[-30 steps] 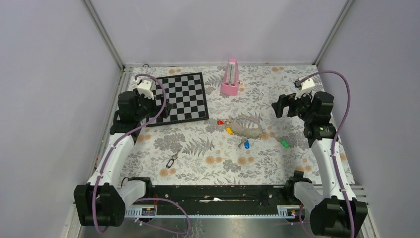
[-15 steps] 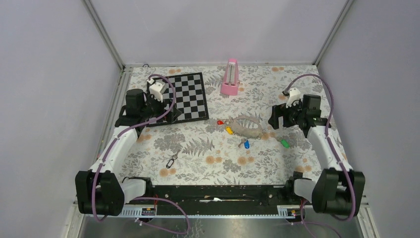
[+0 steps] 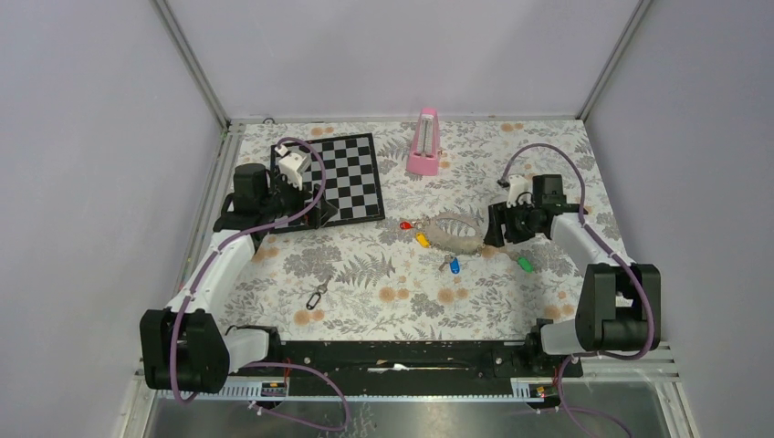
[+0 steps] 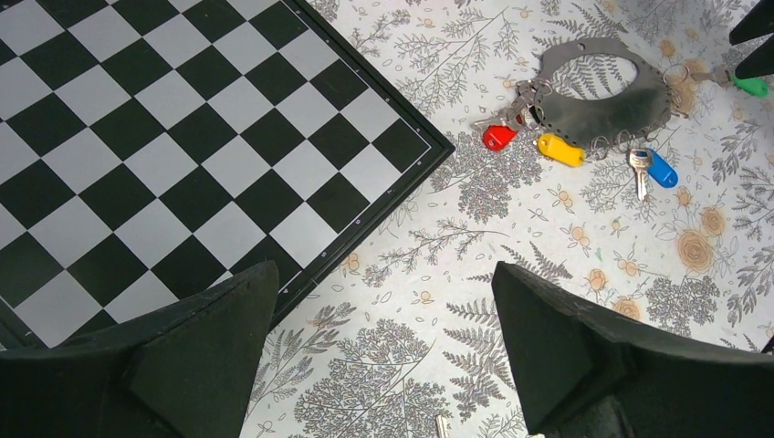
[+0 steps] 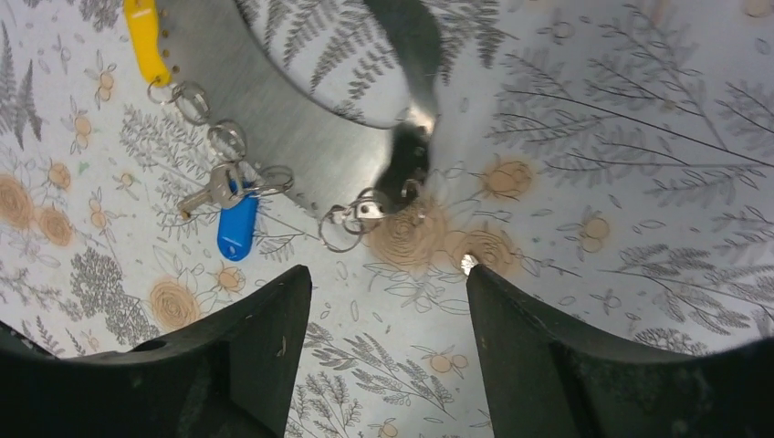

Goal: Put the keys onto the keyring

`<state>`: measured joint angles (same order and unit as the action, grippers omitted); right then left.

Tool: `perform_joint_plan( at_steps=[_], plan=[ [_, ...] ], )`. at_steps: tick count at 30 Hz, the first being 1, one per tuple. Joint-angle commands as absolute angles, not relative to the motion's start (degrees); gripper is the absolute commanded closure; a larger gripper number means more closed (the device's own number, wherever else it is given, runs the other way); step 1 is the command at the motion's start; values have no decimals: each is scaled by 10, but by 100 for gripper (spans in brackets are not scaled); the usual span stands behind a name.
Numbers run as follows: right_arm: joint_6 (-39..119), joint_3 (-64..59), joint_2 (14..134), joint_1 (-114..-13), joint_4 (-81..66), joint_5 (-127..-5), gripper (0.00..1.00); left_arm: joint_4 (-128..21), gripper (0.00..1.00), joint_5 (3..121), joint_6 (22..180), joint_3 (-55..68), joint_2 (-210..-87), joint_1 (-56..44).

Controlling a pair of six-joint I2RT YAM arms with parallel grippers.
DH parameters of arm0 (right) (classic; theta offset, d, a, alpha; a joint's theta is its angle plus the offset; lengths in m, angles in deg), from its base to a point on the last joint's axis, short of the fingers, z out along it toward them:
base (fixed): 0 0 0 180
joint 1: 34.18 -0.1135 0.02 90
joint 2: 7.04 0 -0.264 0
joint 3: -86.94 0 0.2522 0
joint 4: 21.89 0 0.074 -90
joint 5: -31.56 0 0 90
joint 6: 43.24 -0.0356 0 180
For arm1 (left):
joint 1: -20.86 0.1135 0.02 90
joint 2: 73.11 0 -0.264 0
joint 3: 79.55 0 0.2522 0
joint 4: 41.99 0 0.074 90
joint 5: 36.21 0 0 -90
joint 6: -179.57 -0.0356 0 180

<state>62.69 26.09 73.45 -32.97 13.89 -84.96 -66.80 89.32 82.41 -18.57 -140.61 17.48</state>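
The keyring (image 3: 454, 234) is a grey-silver crescent-shaped loop lying mid-table. A red-tagged key (image 3: 405, 224), a yellow-tagged key (image 3: 422, 240) and a blue-tagged key (image 3: 454, 265) lie along its near edge. A green-tagged key (image 3: 525, 264) lies apart to its right. My right gripper (image 3: 493, 228) is open and empty just above the keyring's right end. The right wrist view shows the keyring (image 5: 301, 128), the yellow tag (image 5: 144, 32), the blue tag (image 5: 237, 228) and small split rings (image 5: 342, 228) ahead of the gripper (image 5: 388, 347). My left gripper (image 3: 319, 212) is open and empty at the chessboard's near edge.
A black-and-white chessboard (image 3: 338, 178) lies at the back left. A pink metronome (image 3: 423, 143) stands at the back middle. A small dark clip-like key piece (image 3: 317, 296) lies front left. The left wrist view shows the chessboard (image 4: 183, 137), the keyring (image 4: 602, 100) and the green tag (image 4: 752, 86).
My right gripper has moved left and down from the right side to the keyring's right end. My left gripper has shifted a little right and nearer.
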Motion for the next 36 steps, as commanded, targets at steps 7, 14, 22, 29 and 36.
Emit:
perform_joint_plan(
  at_steps=[7,14,22,29,36],
  plan=[
    [654,238,747,-399,149,-799,38,-659,1,925,814,-178,-1416,173],
    [661,223,779,-400,146,-767,43,-658,1,925,811,-179,-1416,173],
    [669,207,819,-400,153,-767,54,-658,1,929,810,-180,-1416,173],
    [673,196,839,-400,160,-763,62,-658,1,935,808,-181,-1417,173],
    [675,189,853,-400,164,-760,65,-658,1,939,806,-181,-1422,173]
  ],
)
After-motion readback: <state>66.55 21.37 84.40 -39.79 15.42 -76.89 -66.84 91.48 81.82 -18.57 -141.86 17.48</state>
